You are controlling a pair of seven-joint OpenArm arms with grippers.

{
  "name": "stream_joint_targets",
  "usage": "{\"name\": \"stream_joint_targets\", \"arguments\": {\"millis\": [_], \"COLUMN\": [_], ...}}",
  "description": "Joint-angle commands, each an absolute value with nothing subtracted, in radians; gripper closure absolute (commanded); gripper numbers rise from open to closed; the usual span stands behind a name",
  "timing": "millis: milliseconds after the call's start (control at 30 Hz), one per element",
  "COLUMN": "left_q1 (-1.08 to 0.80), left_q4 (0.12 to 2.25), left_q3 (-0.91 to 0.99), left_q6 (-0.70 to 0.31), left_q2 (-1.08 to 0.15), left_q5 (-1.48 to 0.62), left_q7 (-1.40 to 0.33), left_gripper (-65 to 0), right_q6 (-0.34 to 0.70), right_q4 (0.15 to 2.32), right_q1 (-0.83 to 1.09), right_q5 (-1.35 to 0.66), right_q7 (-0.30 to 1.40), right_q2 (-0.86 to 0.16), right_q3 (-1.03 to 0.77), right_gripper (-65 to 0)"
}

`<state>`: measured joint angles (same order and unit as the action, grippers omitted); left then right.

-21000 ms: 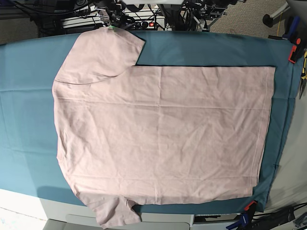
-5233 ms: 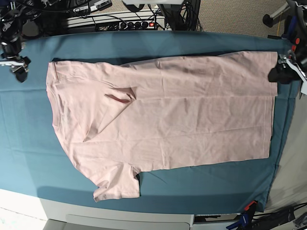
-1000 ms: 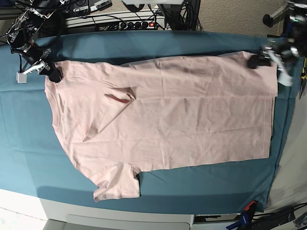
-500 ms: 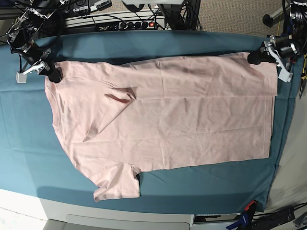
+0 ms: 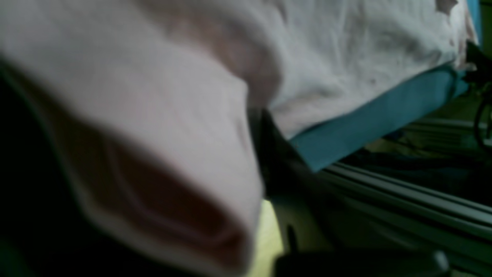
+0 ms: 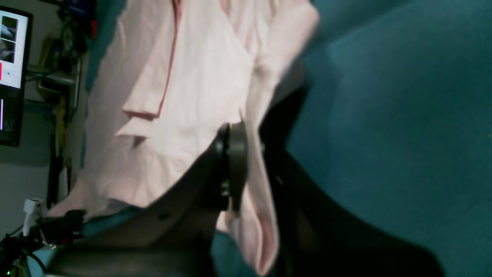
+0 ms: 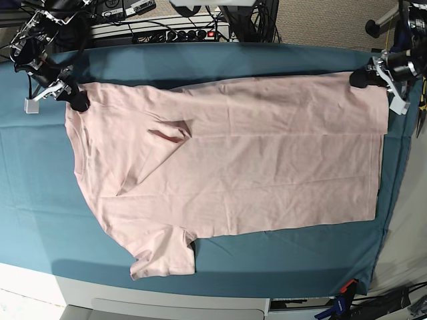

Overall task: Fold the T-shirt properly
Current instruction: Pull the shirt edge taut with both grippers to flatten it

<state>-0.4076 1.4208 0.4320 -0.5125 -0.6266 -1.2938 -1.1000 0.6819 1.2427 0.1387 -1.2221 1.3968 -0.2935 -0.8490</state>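
T-shirt (image 7: pixel 233 160) lay half-folded lengthwise across the teal tablecloth (image 7: pixel 200 60), one sleeve toward the near edge. Right gripper (image 7: pixel 72 100) was clamped on the shoulder corner at the far-left; left gripper (image 7: pixel 363 79) pinched the hem corner at far-right. I judged further folds remained.

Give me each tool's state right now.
Left tool: shut on the T-shirt, at its far hem corner.
Right tool: shut on the T-shirt, at the shoulder corner.
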Motion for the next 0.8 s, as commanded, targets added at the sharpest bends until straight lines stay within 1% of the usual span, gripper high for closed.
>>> {"name": "stream_joint_targets", "arguments": {"millis": [0, 167, 433, 567, 767], "left_q1": [-0.421, -0.424, -0.428, -0.45, -0.474], "left_q4": [1.425, 1.425, 1.427, 1.428, 1.428], "left_q3": [0.437, 0.437, 0.437, 0.437, 0.437], "left_q6": [-0.497, -0.498, -0.498, -0.498, -0.498], "left_q2": [-0.659, -0.681, -0.696, -0.702, -0.701], "left_q5": [-1.249, -1.257, -1.261, -1.27, -1.28], "left_q7": [-1.122, -1.122, -1.129, -1.13, -1.133], "left_gripper": [0.0, 0.0, 0.0, 0.0, 0.0], "right_q6": [0.685, 0.685, 0.685, 0.685, 0.685], "right_q4": [1.258, 1.328, 1.47, 1.492, 1.491], "right_q1": [0.147, 0.215, 0.333, 0.371, 0.376], "right_q5": [-1.245, -1.245, -1.245, -1.24, -1.237], "right_q7": [1.396, 1.396, 1.396, 1.396, 1.396], "right_q2": [-0.323, -0.352, -0.352, -0.352, -0.352], "right_q3": [-0.852, -0.852, -0.853, -0.853, -0.853], "right_gripper": [0.0, 0.0, 0.0, 0.0, 0.0]}}
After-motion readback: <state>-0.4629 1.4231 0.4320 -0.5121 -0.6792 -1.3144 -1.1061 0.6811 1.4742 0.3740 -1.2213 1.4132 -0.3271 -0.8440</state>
